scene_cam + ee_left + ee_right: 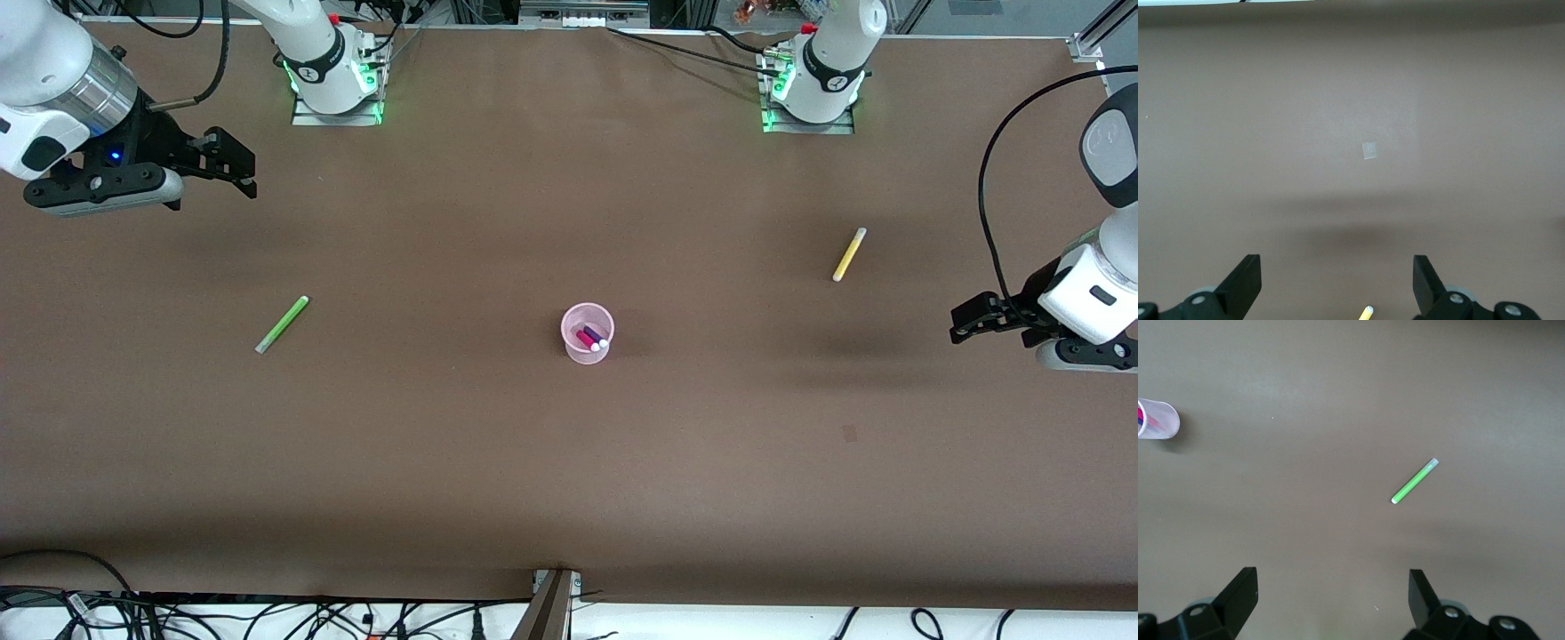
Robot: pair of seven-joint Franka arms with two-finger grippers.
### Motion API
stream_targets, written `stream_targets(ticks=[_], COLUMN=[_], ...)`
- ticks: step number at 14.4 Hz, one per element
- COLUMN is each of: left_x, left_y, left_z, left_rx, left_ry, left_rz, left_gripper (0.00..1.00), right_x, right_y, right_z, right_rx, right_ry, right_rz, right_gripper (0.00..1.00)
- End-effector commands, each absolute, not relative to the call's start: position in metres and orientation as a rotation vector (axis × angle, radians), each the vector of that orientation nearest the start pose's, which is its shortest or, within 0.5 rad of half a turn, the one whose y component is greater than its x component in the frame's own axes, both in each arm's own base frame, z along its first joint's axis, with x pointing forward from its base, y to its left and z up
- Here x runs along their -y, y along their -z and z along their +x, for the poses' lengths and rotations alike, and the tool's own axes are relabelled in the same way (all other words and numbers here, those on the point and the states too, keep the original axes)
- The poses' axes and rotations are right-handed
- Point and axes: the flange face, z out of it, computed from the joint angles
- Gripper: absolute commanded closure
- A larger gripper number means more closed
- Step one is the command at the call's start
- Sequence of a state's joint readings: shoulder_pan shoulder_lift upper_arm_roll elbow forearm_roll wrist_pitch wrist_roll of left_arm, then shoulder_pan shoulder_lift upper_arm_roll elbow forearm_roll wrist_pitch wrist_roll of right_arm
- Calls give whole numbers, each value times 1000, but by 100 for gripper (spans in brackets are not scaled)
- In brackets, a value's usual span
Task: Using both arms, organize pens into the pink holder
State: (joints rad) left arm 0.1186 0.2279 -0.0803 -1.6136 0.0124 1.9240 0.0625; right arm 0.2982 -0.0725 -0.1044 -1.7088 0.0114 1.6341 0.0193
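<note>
Both my grippers are up in the air, empty, touching nothing. My left gripper [965, 322] hangs over bare table [569, 462] at the left arm's end, fingers [1243, 285] spread wide in the left wrist view, with only the pale tip of the yellow pen [1366, 313] showing between them. My right gripper [238, 164] hangs over the right arm's end of the table, fingers [1238, 593] likewise wide apart in the right wrist view. The pink holder [588, 333] stands upright near mid-table, with the magenta-pink pen [586, 340] and the dark purple pen [595, 335] inside it, side by side, pale tips pointing up toward the rim. The light green pen [283, 324] lies flat on the table, at about 9 o'clock from the holder and well apart from it, roughly 5 o'clock from my right gripper. The yellow pen [849, 254] lies flat at about 2 o'clock from the holder, well apart, and about 10 o'clock from my left gripper. Both loose pens lie slantwise
</note>
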Motion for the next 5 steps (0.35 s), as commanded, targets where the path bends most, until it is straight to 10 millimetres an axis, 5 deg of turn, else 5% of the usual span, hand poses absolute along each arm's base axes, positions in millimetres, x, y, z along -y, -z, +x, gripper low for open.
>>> stream_targets(ticks=[1, 5], left_x=[-30, -31], left_y=[-505, -505], left_z=[640, 640], left_rx=[-54, -54], left_ry=[141, 141], left_rz=[-3156, -3155], left_gripper=[0, 0], right_x=[-101, -97], right_y=[-605, -610], right_z=[527, 526], right_rx=[308, 309], right_ry=[-20, -22], right_rz=[-3124, -3145], right_gripper=[0, 0])
